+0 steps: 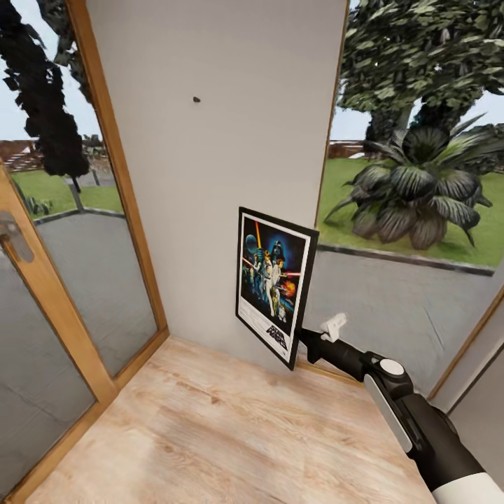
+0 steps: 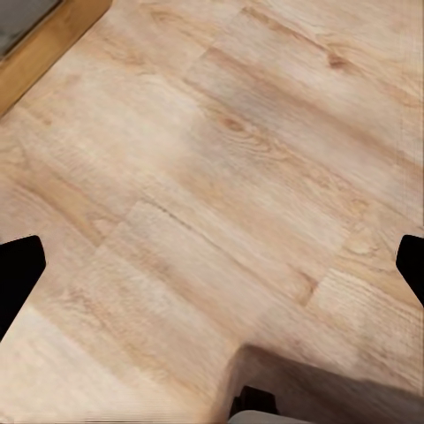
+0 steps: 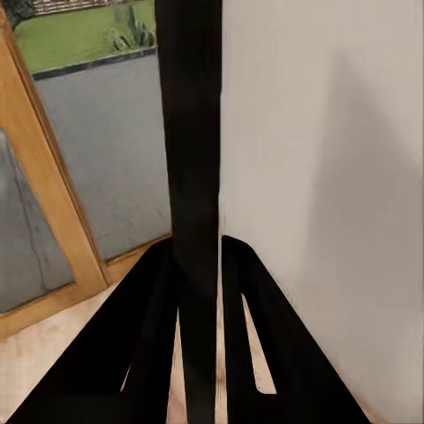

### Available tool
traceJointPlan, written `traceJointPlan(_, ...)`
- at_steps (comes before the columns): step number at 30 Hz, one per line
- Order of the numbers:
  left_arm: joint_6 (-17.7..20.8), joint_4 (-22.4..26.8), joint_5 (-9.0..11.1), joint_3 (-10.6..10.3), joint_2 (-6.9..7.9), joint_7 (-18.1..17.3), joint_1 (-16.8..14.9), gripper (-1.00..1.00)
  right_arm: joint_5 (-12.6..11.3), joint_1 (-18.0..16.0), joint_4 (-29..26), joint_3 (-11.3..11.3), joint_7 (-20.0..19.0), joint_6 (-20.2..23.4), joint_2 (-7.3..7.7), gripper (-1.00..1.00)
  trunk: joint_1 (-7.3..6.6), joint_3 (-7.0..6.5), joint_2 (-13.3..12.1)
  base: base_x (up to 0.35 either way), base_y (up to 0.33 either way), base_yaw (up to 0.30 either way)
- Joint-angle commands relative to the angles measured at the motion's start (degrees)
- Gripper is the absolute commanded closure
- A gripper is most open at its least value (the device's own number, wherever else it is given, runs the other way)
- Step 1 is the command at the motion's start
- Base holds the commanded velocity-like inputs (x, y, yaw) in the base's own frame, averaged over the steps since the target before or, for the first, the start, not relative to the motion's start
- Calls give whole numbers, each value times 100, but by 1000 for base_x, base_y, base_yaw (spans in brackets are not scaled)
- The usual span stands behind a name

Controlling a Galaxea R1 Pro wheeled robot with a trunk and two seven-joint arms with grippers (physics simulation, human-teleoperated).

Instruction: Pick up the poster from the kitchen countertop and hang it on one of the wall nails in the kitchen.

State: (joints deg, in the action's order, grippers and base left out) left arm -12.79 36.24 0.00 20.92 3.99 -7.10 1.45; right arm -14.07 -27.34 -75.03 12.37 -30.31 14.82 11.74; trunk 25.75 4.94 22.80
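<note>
Left gripper point(image 2: 212, 265) hangs over the light wood plank floor point(image 1: 231, 427), fingers spread wide. Right black gripper point(image 1: 299, 344) pinches the right edge of the black-framed, white-bordered Star Wars poster point(image 1: 274, 280), held upright just before the pale grey wall panel point(image 1: 217, 175). Small dark nail point(image 1: 197, 99) sits well above.

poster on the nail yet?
No: the poster is in the right gripper, well below the nail.

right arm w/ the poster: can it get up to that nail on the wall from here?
Probably yes, though it's a stretch. The right gripper holds the poster low against the wall, and the nail sits well above with bare wall between. Nothing blocks the way; whether it reaches is uncertain.
</note>
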Motion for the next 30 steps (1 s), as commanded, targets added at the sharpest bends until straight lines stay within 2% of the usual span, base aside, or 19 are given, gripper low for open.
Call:
traceJointPlan(1,-5,6,0,26,-4,-46,-2,-100,-74,-6,-7,4,-12,56,4,100,4,11,12,0,0,294)
traceJointPlan(7,-9,6,0,27,-4,-51,0,-100,-76,-5,-4,11,-15,59,1,100,4,11,12,0,0,285)
traceJointPlan(11,-15,1,2,38,-4,-53,1,-100,-83,-9,-8,26,-16,75,-13,100,4,11,12,0,0,114)
traceJointPlan(13,-19,-1,5,41,-1,-56,-2,-100,-85,-47,-75,27,-18,237,-76,100,4,11,12,0,0,36)
traceJointPlan(14,-20,-2,11,42,-2,-59,-1,-100,-86,-90,-305,25,-17,655,-166,100,4,11,12,0,0,16)
traceJointPlan(16,-21,-2,12,43,-3,-61,-2,-100,-86,-155,-494,23,-11,959,-234,100,4,11,12,0,0,12)
traceJointPlan(18,-22,-3,15,43,-2,-62,0,-100,-84,-377,-689,21,-6,1319,-407,100,4,11,12,0,0,6)
traceJointPlan(20,-22,-3,17,43,3,-63,-1,-100,-85,-848,-819,20,-5,1859,-630,100,4,11,12,0,0,3)
traceJointPlan(21,-22,-3,17,43,3,-63,-1,-100,-86,-943,-831,20,-6,1999,-660,100,4,11,12,0,0,1)
traceJointPlan(22,-22,-3,17,43,4,-63,-1,-100,-85,-1226,-854,20,-6,2397,-743,100,4,11,12,0,0,0)
traceJointPlan(23,-22,-3,18,43,3,-63,-2,-100,-82,-1414,-858,20,-5,2605,-798,100,4,11,12,0,0,0)
traceJointPlan(28,-22,-3,18,43,5,-63,0,-100,-74,-2155,-724,19,-7,2979,-903,100,4,11,12,12,0,0)
traceJointPlan(30,-22,-3,18,43,5,-63,-2,-100,-76,-2314,-634,19,-8,3066,-915,100,4,11,12,117,0,0)
